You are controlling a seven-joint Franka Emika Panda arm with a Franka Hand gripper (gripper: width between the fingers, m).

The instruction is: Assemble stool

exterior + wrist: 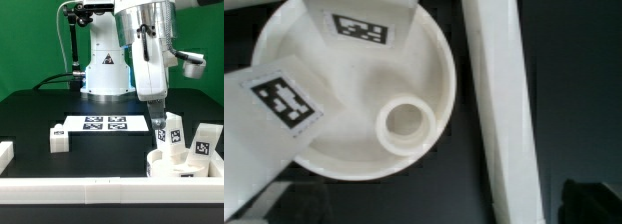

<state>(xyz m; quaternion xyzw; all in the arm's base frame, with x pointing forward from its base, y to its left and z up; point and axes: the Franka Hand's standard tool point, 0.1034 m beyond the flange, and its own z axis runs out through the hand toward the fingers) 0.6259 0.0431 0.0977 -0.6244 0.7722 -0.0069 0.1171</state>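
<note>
The round white seat (pixel 172 166) lies at the exterior view's right, against the front rail. One tagged leg (pixel 174 135) stands upright on it, and a second leg (pixel 204 141) stands just to its right. A third leg (pixel 57 139) lies alone on the left of the table. My gripper (pixel 158 124) hangs over the seat, just left of the upright leg, open and empty. In the wrist view the seat (pixel 358 90) shows a round socket (pixel 407 121), with a tagged leg (pixel 287 100) and another tagged face (pixel 361 30) at its rim. A dark fingertip (pixel 589 200) shows in the corner.
The marker board (pixel 105 125) lies flat at the table's middle. A long white rail (pixel 90 190) runs along the front edge, and a short rail (pixel 5 152) is at the left. The rail (pixel 500 110) passes right beside the seat in the wrist view.
</note>
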